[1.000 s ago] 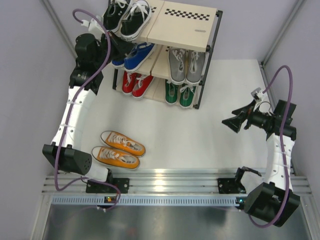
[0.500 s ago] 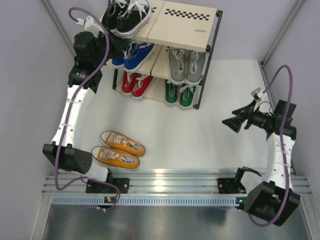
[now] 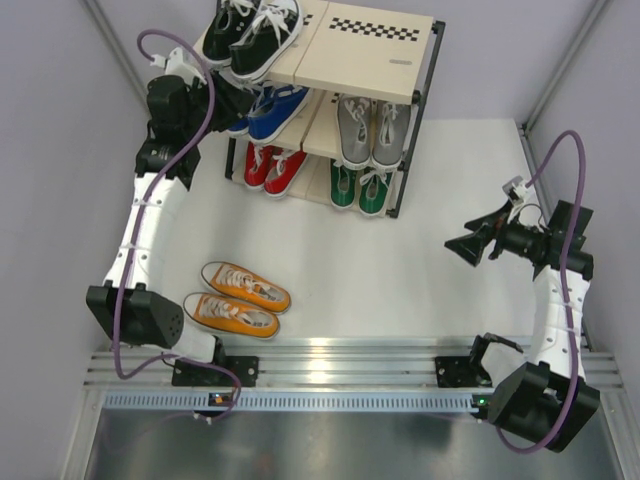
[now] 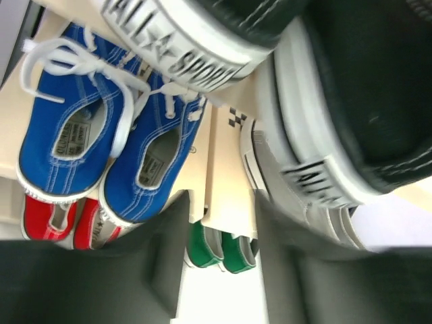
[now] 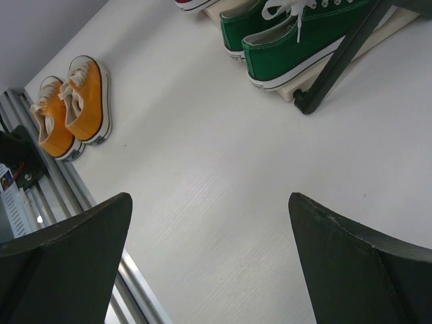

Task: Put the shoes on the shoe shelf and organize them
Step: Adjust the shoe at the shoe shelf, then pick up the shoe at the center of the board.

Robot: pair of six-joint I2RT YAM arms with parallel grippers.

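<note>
The shoe shelf (image 3: 370, 50) stands at the back of the table. A black pair (image 3: 252, 30) sits on the left half of its top tier. The blue pair (image 3: 270, 108) and the grey pair (image 3: 370, 130) fill the middle tier, the red pair (image 3: 272, 168) and the green pair (image 3: 358, 188) the bottom one. An orange pair (image 3: 238, 298) lies on the table at the front left. My left gripper (image 3: 230, 95) is just below the black heels (image 4: 364, 101), its jaws apart with nothing between them. At the right, my right gripper (image 3: 452, 245) hangs open and empty over bare table.
The right half of the top tier (image 3: 380, 45) has only its checkered strip. The shelf's black frame leg (image 5: 337, 61) stands beside the green shoes (image 5: 297, 30). An aluminium rail (image 3: 330, 352) runs along the near edge, close to the orange shoes (image 5: 71, 104).
My left gripper has opened and let go of the black shoe, which now rests on the top tier. The left arm has crept slightly downward. The right arm has not moved.
</note>
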